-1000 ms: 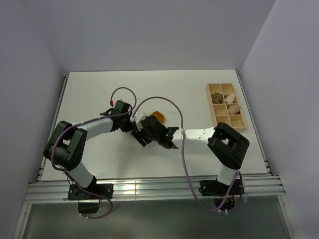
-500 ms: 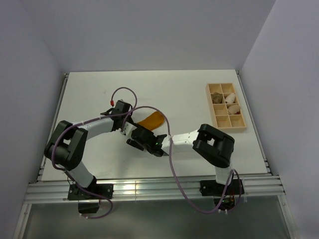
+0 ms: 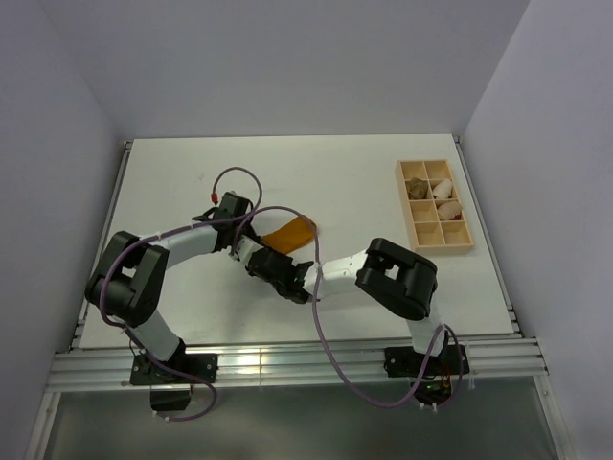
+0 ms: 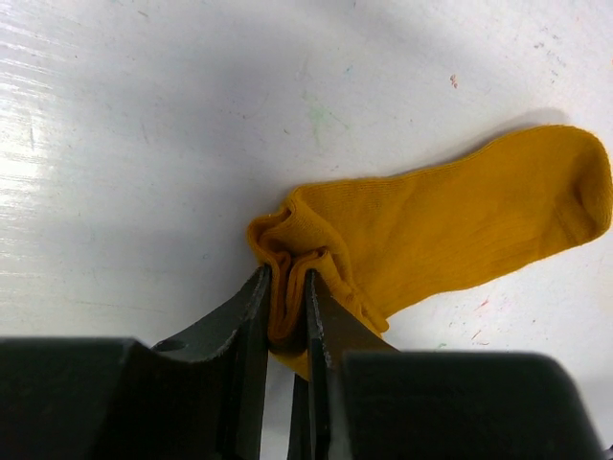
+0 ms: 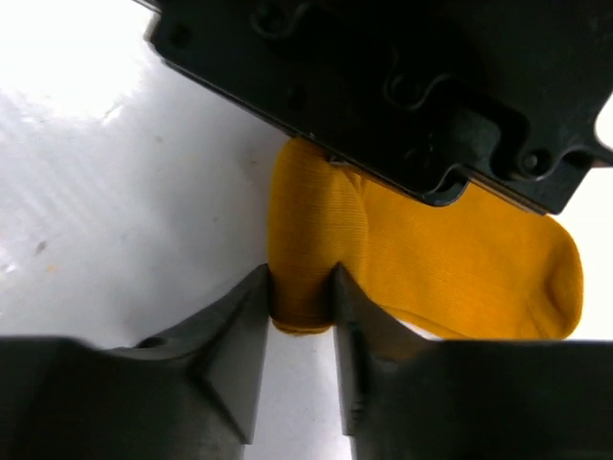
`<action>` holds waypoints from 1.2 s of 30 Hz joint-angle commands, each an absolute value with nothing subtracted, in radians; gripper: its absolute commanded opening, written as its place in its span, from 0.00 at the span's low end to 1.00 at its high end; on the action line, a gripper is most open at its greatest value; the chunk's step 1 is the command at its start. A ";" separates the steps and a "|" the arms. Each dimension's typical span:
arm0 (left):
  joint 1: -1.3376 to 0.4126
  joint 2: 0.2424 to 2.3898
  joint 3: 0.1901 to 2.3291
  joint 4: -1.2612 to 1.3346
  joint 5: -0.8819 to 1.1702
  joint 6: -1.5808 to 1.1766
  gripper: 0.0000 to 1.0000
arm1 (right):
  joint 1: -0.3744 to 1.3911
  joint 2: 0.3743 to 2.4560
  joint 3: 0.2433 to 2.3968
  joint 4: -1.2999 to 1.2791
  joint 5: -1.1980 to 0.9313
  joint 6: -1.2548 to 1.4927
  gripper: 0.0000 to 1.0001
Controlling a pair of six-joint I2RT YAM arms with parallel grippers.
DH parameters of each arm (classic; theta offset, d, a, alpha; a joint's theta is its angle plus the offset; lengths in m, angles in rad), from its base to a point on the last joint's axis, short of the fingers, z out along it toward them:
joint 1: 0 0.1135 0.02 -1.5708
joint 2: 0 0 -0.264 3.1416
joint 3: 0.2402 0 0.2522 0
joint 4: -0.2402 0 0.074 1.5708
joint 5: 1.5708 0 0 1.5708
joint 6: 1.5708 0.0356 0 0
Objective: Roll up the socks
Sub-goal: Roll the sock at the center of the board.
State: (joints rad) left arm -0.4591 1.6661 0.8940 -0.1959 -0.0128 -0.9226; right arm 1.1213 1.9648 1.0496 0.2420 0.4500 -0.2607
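A mustard-orange sock (image 3: 293, 231) lies flat on the white table, its toe pointing to the far right. My left gripper (image 4: 285, 278) is shut on the sock's (image 4: 460, 220) bunched near end, with folds of fabric pinched between the jaws. My right gripper (image 5: 300, 280) comes in from the opposite side. Its jaws press on both sides of a narrow folded edge of the sock (image 5: 450, 268), right under the left gripper's black body (image 5: 383, 86). In the top view the two grippers meet at the sock's near end (image 3: 263, 257). The cuff is hidden.
A wooden compartment tray (image 3: 401, 182) stands at the right back. It holds a tan-brown bundle (image 3: 419, 189) and cream-white rolls (image 3: 446, 205). Purple cables loop over both arms. Grey walls close in the table on three sides.
My right arm swung left and folded in, bringing its gripper to the sock's near end, and its jaws narrowed onto the folded edge. More of the sock now shows. The left gripper kept its grip.
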 commanded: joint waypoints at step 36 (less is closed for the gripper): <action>-0.318 1.324 0.549 0.130 0.031 -1.052 0.77 | 0.720 2.158 1.210 0.032 -0.707 0.205 0.00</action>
State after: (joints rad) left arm -0.3183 1.3281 0.5671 0.0303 -0.0116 -1.0702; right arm 0.7391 2.0640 1.1946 0.2359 -0.5255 0.1314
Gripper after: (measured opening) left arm 0.772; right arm 0.221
